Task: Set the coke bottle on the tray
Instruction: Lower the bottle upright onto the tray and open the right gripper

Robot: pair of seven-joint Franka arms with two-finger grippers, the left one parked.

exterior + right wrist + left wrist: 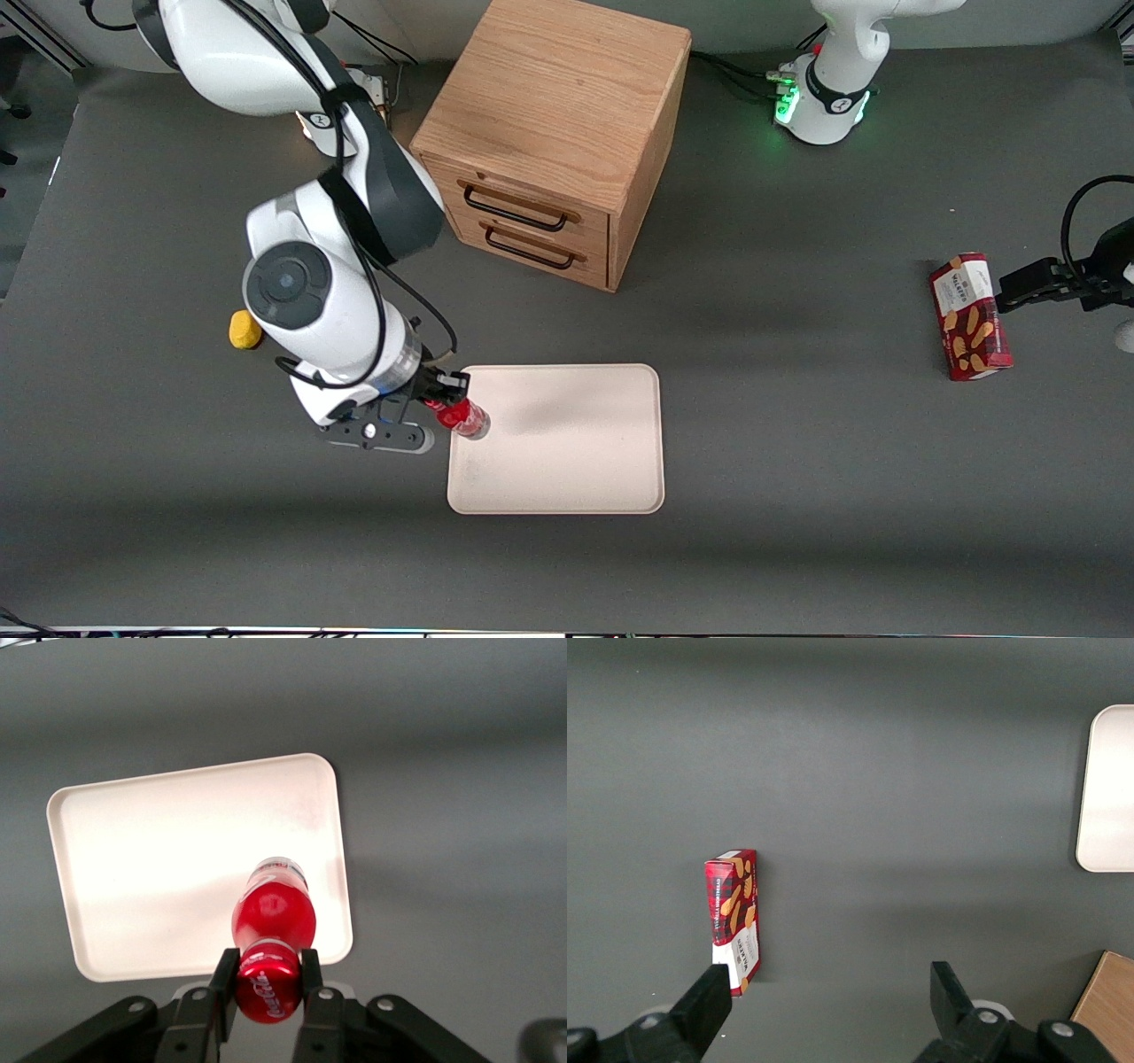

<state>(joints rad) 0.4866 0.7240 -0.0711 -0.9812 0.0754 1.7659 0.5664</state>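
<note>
Tray [567, 461], coke bottle [462, 416] in jaws [443, 394]

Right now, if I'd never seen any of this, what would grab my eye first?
Probably the coke bottle, gripped at its cap by the tool over the edge of the tray nearest the working arm. Next, the wooden cabinet, farther from the front camera than the tray. Then the red biscuit box, lying toward the parked arm's end.

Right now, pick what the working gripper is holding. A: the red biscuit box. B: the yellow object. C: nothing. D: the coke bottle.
D: the gripper is clamped on the coke bottle at its red cap, holding it over the tray near its edge.
</note>
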